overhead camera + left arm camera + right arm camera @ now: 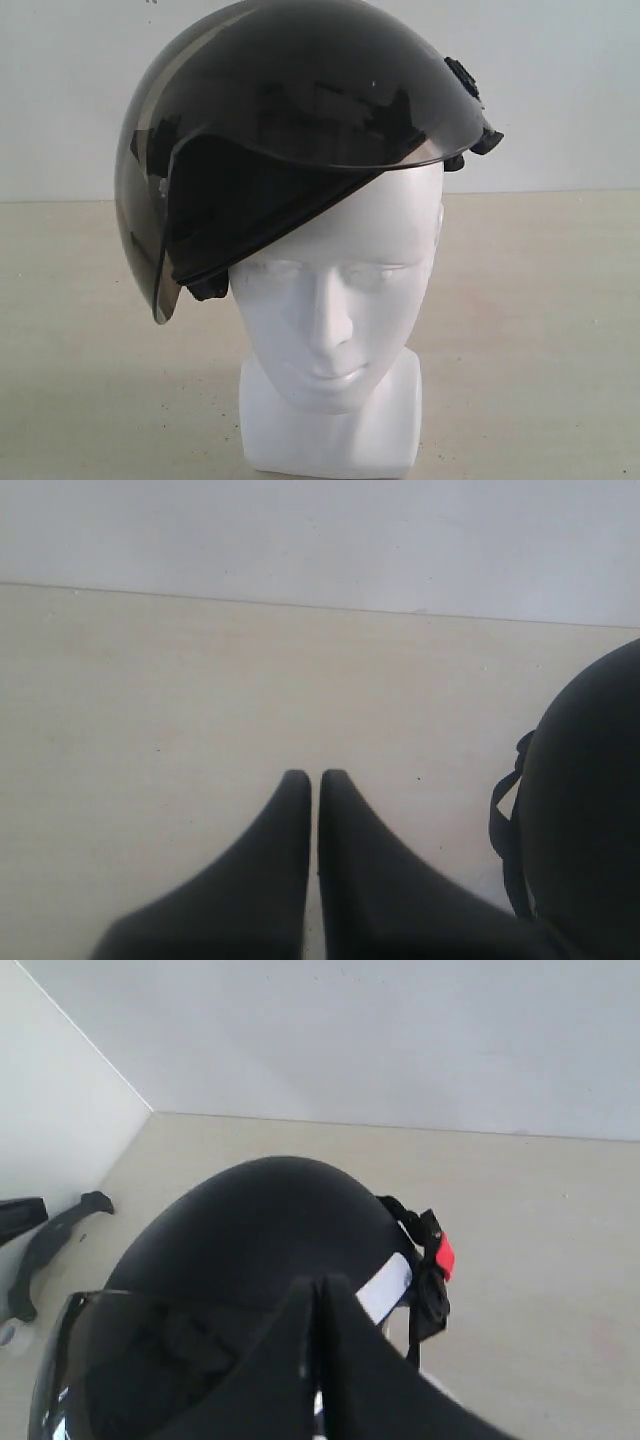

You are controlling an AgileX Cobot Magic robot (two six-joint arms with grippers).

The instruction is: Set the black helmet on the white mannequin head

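The black helmet (300, 120) sits on the white mannequin head (335, 290) but is cocked. In the exterior view its rim hangs to cheek level on the left and rides above the forehead on the right. The face is uncovered. The smoky visor (142, 250) wraps over the shell. The head stands upright on its neck base on the beige table (540, 330).

Your left gripper (312, 775) has its jaws pressed together with only a thin slit between them, gripping nothing. It points at bare tabletop. The helmet (590, 800) and its dangling strap (503, 825) are off to one side, clear of the tips.

Your right gripper (315, 1285) is likewise closed up tight with nothing between the jaws. It hangs right over the helmet's (250, 1230) dome, next to a white label (388, 1288) and a red buckle (445, 1256). I can't tell whether the tips touch the shell.
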